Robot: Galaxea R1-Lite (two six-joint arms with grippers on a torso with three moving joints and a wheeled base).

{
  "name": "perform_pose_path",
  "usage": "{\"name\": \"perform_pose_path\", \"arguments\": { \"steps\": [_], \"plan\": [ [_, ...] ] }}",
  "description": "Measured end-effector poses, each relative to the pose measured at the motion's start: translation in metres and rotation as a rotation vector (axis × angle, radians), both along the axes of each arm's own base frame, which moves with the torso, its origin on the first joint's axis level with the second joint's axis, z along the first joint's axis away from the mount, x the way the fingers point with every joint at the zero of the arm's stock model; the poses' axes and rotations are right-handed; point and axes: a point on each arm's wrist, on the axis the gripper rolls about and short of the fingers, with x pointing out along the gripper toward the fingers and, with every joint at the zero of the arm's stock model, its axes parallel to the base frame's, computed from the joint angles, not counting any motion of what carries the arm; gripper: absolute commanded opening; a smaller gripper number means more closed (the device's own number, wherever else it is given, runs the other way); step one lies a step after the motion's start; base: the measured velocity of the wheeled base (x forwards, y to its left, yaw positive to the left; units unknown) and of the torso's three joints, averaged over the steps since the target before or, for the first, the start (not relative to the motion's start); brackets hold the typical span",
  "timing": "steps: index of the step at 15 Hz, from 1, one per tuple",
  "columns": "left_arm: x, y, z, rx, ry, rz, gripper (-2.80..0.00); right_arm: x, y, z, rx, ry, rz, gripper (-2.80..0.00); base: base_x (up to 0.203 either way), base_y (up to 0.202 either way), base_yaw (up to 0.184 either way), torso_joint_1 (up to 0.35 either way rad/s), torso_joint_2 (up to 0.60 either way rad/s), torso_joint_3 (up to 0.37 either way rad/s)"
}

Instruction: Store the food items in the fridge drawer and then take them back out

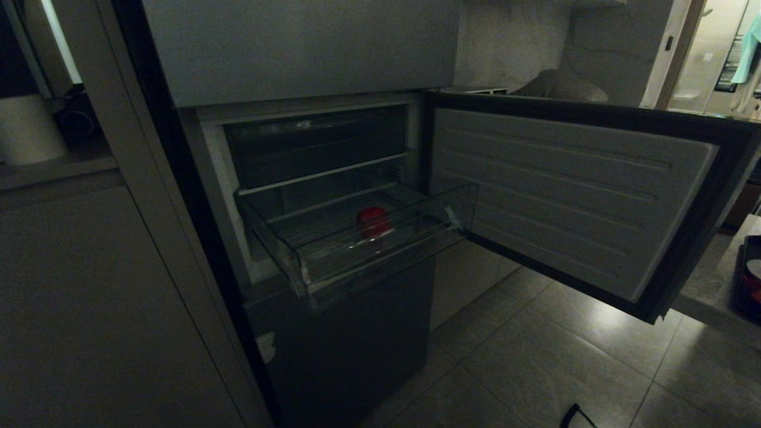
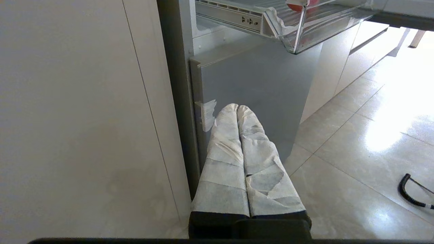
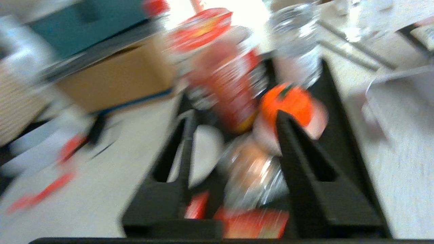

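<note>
One red food item (image 1: pixel 373 222) already sits in the pulled-out fridge drawer (image 1: pixel 309 274). The right tool (image 3: pixel 234 139), jaws partly apart around blurry packets and an orange-red food (image 3: pixel 287 101), looks ready to grab another. Only its wrist view shows this. The left tool (image 2: pixel 237 112) hangs pressed together, low by the fridge (image 2: pixel 257 84).

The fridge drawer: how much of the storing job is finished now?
Done: the fridge drawer is pulled out and one red food item lies inside. In hand: the right claw, jaws apart, hovers above more packaged food, nothing clearly gripped. The left claw is parked, shut. Left: storing the rest, then taking everything out.
</note>
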Motion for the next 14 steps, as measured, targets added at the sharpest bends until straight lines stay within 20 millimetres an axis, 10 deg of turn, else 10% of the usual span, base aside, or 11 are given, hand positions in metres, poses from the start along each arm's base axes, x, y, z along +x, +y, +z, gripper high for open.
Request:
{"name": "perform_pose_path", "arguments": {
  "steps": [7,14],
  "plan": [
    [0.0,0.0,0.0,0.0,0.0,0.0,-2.8,-0.06,0.154,0.007,-0.02,0.01,0.213,-2.8,0.0,0.0,0.0,0.0,0.0,0.0],
    [0.0,0.0,0.0,0.0,0.0,0.0,-2.8,-0.09,0.272,-0.056,-0.057,0.153,0.646,-2.8,0.0,0.0,0.0,0.0,0.0,0.0]
  ]
}}
